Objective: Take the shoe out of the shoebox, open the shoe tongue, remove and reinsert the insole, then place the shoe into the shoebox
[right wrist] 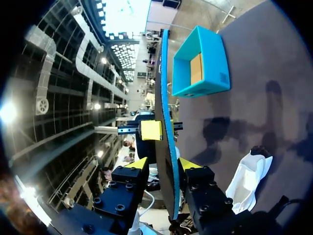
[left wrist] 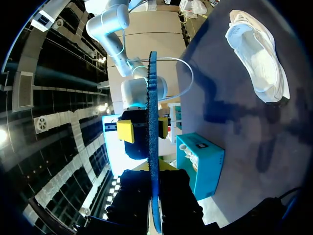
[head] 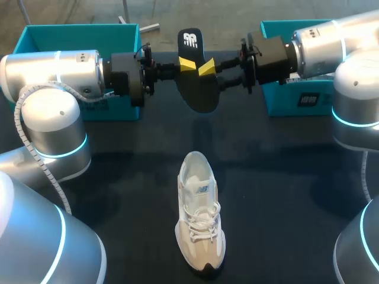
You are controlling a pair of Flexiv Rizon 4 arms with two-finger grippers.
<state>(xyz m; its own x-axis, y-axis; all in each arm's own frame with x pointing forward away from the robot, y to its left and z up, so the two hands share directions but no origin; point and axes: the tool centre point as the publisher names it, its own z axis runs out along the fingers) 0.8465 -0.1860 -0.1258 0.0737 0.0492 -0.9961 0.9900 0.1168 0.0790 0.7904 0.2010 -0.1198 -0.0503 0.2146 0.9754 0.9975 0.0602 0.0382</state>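
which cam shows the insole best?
Head view: the insole shows its broad black face, gripped by left claw and right claw. Both wrist views catch it only edge-on, a thin strip.

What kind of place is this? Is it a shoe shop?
Probably a robot test bench, not a shop: the left gripper and right gripper hold an insole over a dark table with a white shoe and teal shoeboxes.

Dark matte table (head: 278, 177): white-and-beige lace-up sneaker (head: 200, 216) upright on its sole, front middle, toe toward the robot. At the back, teal cardboard box (head: 83, 36) on the left, second teal box (head: 281, 102) on the right, well apart.
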